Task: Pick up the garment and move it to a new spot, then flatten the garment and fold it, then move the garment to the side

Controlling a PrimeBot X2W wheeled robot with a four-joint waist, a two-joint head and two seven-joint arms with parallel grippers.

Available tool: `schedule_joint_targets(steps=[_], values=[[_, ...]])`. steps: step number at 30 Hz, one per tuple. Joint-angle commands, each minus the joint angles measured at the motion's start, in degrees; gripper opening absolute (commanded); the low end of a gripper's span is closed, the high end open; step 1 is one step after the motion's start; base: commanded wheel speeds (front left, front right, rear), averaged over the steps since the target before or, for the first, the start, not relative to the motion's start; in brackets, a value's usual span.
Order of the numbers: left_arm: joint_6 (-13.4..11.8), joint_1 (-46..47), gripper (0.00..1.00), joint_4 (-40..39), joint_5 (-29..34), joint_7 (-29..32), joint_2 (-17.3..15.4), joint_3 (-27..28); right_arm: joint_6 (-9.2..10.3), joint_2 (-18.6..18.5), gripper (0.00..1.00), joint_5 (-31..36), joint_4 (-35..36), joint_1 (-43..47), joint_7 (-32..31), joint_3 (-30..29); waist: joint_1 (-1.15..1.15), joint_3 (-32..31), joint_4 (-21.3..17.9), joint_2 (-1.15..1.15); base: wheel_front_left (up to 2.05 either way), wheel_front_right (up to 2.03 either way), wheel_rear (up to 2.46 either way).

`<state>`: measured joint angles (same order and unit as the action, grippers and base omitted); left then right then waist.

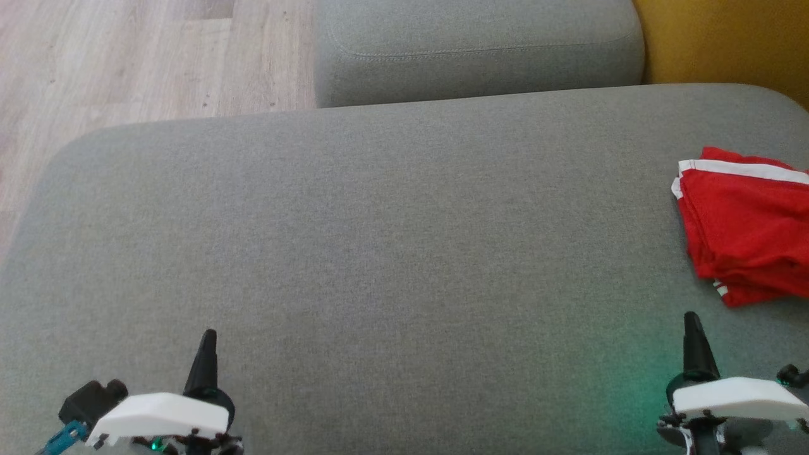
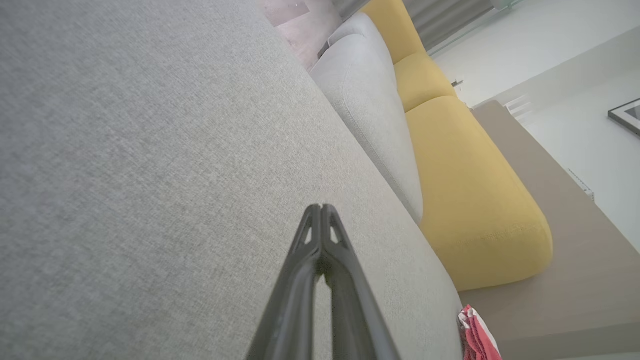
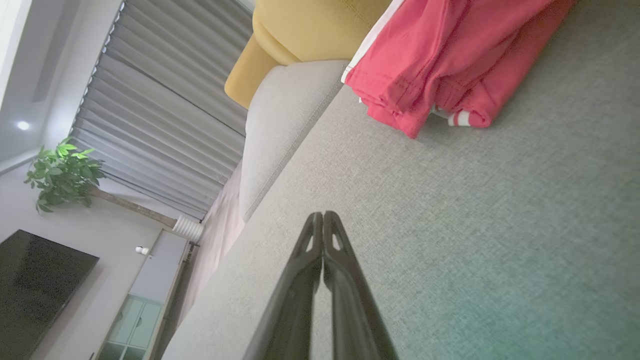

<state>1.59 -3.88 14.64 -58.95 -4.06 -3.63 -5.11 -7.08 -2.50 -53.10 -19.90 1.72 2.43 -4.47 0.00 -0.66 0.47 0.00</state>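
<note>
The garment (image 1: 749, 224) is red with white stripes and lies folded at the right edge of the grey cushion (image 1: 392, 253). It shows again in the right wrist view as the garment (image 3: 450, 55), and a corner of the garment (image 2: 477, 337) peeks into the left wrist view. My left gripper (image 1: 207, 338) rests low at the front left, shut and empty, its tips (image 2: 321, 207) pressed together. My right gripper (image 1: 692, 322) sits at the front right, just below the garment and apart from it. It is shut with nothing held, its tips (image 3: 322, 215) touching.
A second grey cushion (image 1: 474, 50) lies beyond the main one, with a yellow cushion (image 1: 727, 38) at the back right. Wooden floor (image 1: 126, 57) runs along the left. Curtains (image 3: 165, 115), a plant (image 3: 62, 172) and a dark screen (image 3: 35, 295) stand farther off.
</note>
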Motion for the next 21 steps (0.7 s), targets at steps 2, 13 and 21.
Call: schedule_joint_targets(steps=[2,13,21], values=[[0.7,3.4,0.0,-1.6,-2.5,0.5,-0.9,1.8,-0.25,-0.2,0.0,-2.8,2.4,-3.2,-0.7,0.3,0.0,0.0,0.0,0.0,0.0,0.0,0.0],[1.8,4.8,0.0,-1.4,-9.7,2.2,-1.0,3.4,-0.28,-0.3,0.0,-10.8,3.2,-4.2,-2.5,-0.2,0.0,0.2,-0.1,0.0,0.0,0.0,0.0],[2.7,5.9,0.0,-1.3,-14.9,3.6,-1.0,4.6,-0.31,-0.3,0.0,-16.6,3.7,-5.0,-3.8,-0.6,0.0,0.3,-0.2,0.0,0.0,0.0,0.0]])
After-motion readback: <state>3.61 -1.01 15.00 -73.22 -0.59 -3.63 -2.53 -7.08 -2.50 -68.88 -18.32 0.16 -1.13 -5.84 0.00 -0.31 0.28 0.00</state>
